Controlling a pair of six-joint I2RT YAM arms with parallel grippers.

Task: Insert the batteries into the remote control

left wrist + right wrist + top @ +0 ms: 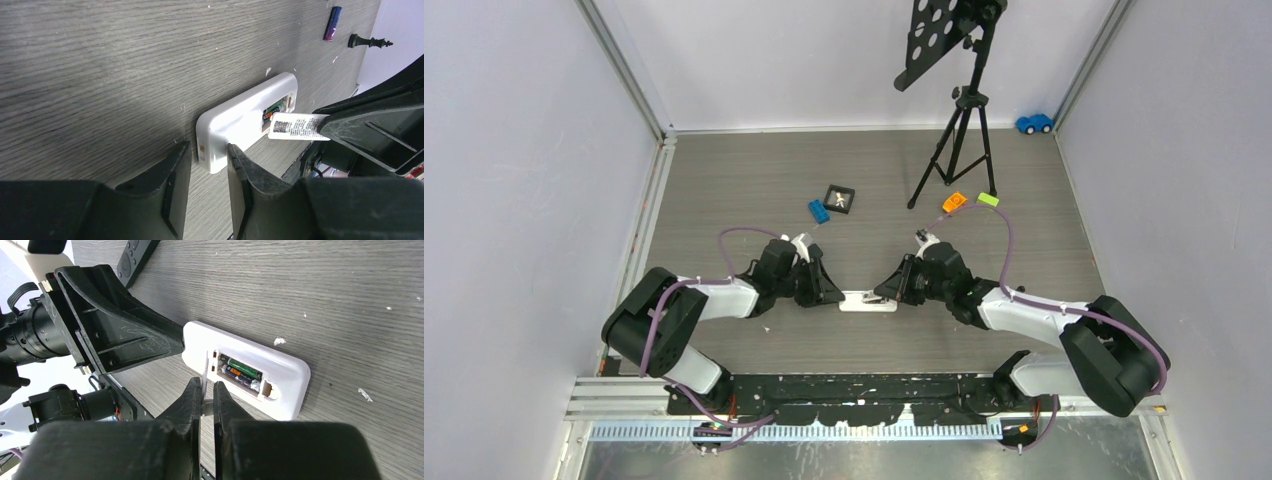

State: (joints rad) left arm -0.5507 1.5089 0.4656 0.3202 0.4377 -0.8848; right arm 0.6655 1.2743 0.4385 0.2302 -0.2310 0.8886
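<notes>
Closure stage: green and dark cylindrical batteries (242,372) seated in open bay of flat white plastic remote control (867,301). Left gripper (209,150) is part open at its 9 o'clock end; right gripper (206,385), at 3 o'clock, pinches thin white labelled cover (295,126). Next likely: align, slide cover shut.

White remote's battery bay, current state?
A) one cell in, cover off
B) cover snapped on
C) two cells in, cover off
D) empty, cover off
C: the right wrist view shows two batteries lying side by side in the open bay of the white remote, while the right gripper pinches the detached cover.
</notes>
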